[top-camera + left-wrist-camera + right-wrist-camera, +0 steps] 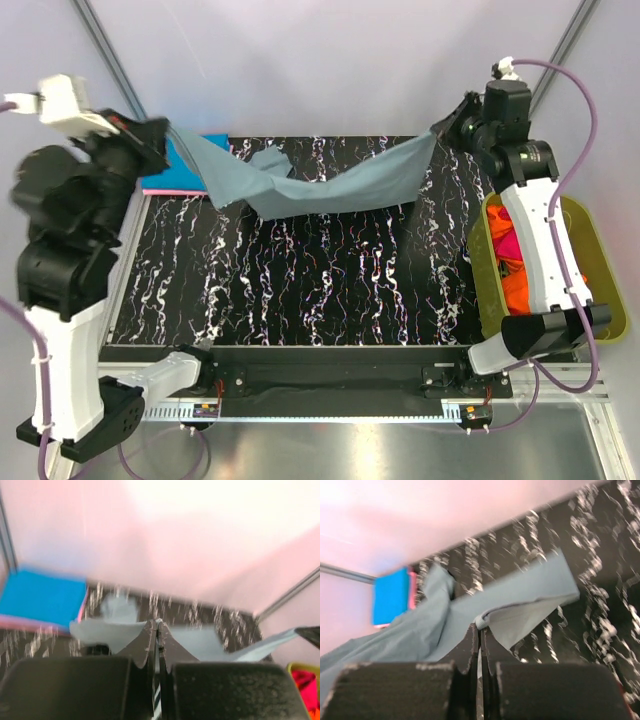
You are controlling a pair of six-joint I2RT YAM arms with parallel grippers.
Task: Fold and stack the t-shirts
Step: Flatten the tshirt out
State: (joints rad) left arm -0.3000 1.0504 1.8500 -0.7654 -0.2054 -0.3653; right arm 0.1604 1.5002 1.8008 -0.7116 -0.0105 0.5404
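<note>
Grey-blue t-shirt (320, 185) hangs stretched above far half of table (300, 290), unfolded. Left gripper (165, 130) and right gripper (440, 128) each have jaws pinched on one end. Blue-on-pink stack (185, 165) done (far-left corner). Orange, magenta shirts (512, 270) wait in tub (600, 250).

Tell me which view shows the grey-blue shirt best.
Top external: it shows the whole shirt hanging over the table, held up by the left fingers and right fingers. Both wrist views are blurred; the left shows only part past its fingers, the right a longer stretch with a turned-over edge.
</note>
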